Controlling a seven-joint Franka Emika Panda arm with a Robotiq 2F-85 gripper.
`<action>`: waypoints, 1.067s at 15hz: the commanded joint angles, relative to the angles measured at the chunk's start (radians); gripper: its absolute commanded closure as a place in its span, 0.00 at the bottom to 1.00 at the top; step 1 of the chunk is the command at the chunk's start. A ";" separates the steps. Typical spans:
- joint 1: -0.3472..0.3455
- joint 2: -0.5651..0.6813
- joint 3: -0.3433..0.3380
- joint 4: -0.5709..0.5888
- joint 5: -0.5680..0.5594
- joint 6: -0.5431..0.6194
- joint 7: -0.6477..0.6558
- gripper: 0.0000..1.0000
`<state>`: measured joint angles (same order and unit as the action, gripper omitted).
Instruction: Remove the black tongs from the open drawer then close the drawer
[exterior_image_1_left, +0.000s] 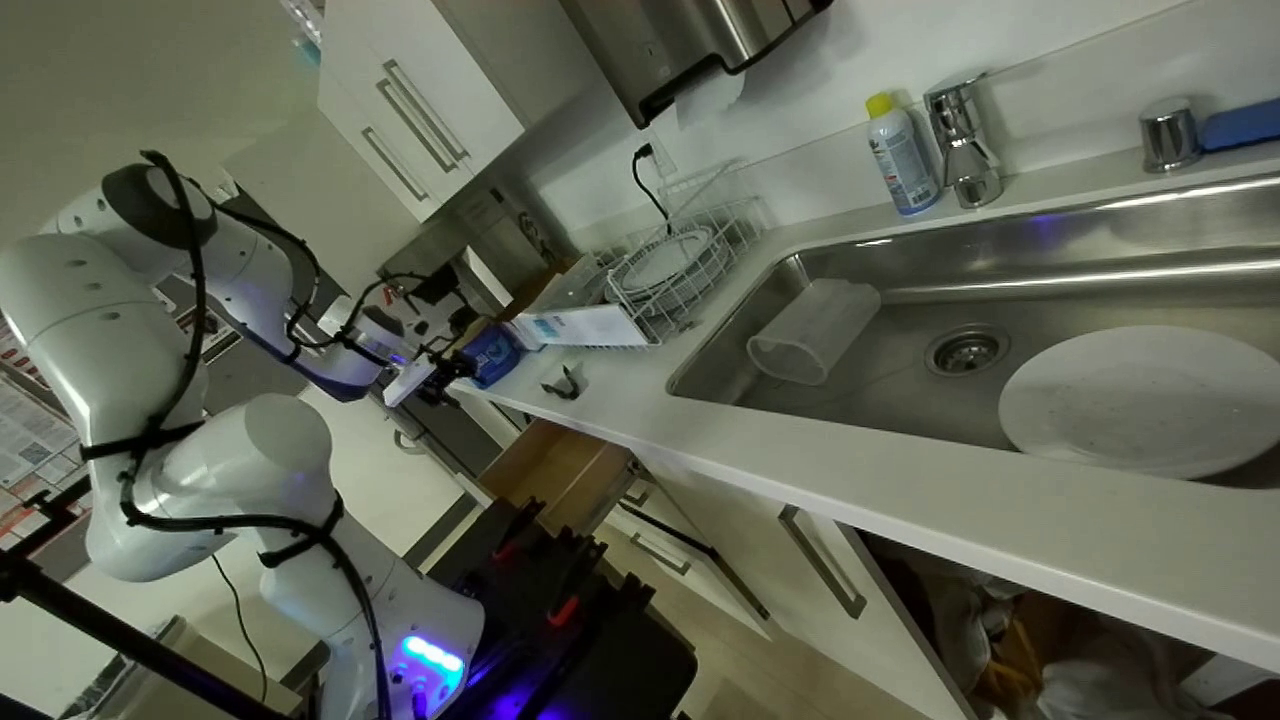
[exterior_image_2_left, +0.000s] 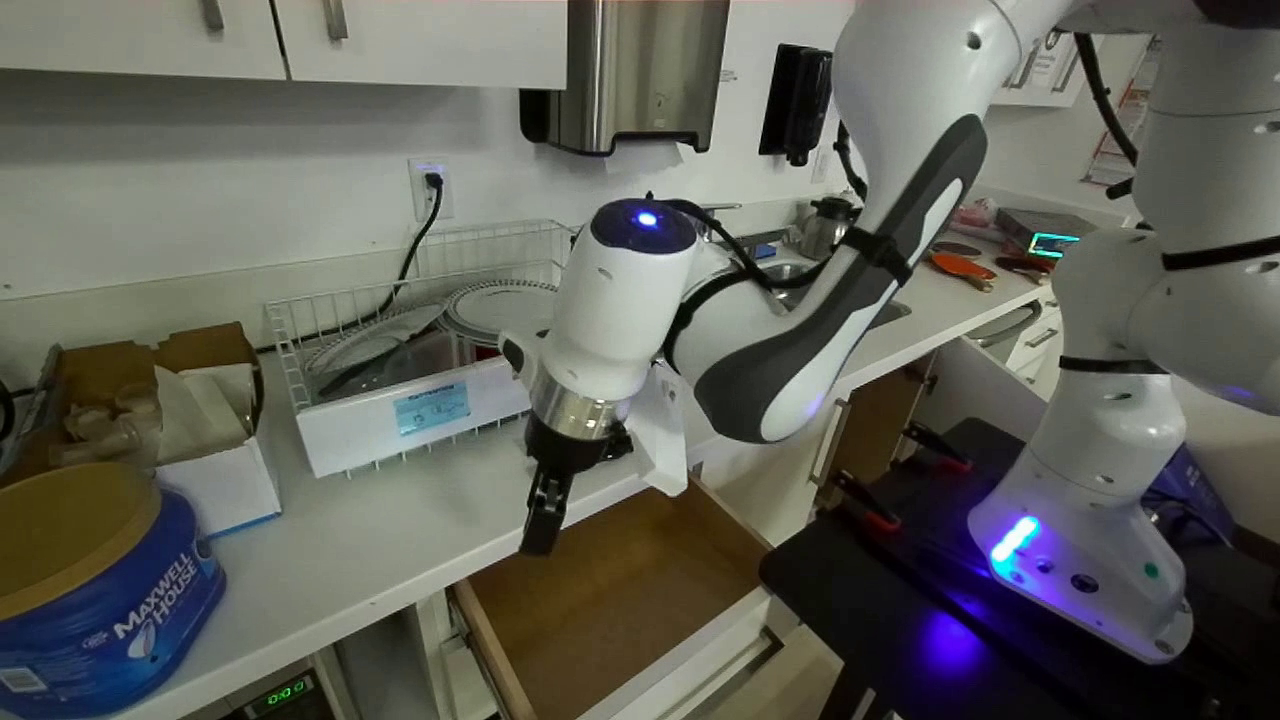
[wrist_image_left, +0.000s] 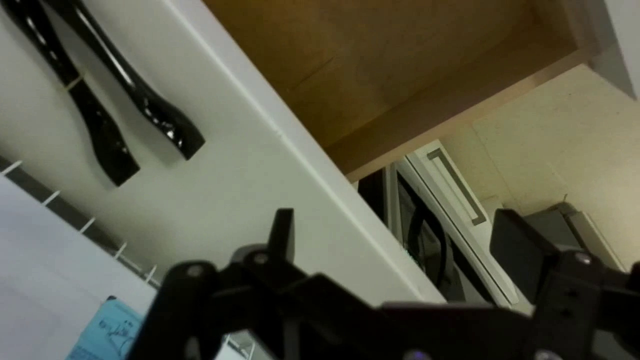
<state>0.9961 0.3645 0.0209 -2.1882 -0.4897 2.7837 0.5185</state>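
The black tongs lie on the white countertop, near the dish rack, in an exterior view (exterior_image_1_left: 563, 384). They also show at the upper left of the wrist view (wrist_image_left: 162, 115), two glossy black arms side by side. In an exterior view the robot arm seems to hide them. The drawer is pulled open with its brown wooden inside bare in both exterior views (exterior_image_1_left: 560, 470) (exterior_image_2_left: 640, 590). It also shows at the top of the wrist view (wrist_image_left: 390, 60). My gripper (exterior_image_2_left: 545, 515) is open and empty in the wrist view (wrist_image_left: 395, 230), above the counter's front edge, apart from tongs and drawer.
A wire dish rack (exterior_image_2_left: 410, 420) with plates stands against the wall. A blue coffee can (exterior_image_2_left: 110, 600) and an open cardboard box (exterior_image_2_left: 225, 485) stand on the counter. The sink (exterior_image_1_left: 900, 290) holds a plate and a clear container. A black cart (exterior_image_1_left: 640, 640) stands beside the drawer.
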 joint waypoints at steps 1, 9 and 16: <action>0.011 -0.001 0.000 -0.004 0.005 -0.009 -0.001 0.00; 0.105 0.010 0.001 0.009 -0.069 -0.130 0.048 0.00; 0.313 0.089 0.102 0.041 -0.193 -0.290 0.128 0.00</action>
<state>1.2565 0.4079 0.0877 -2.1814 -0.6560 2.5635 0.6383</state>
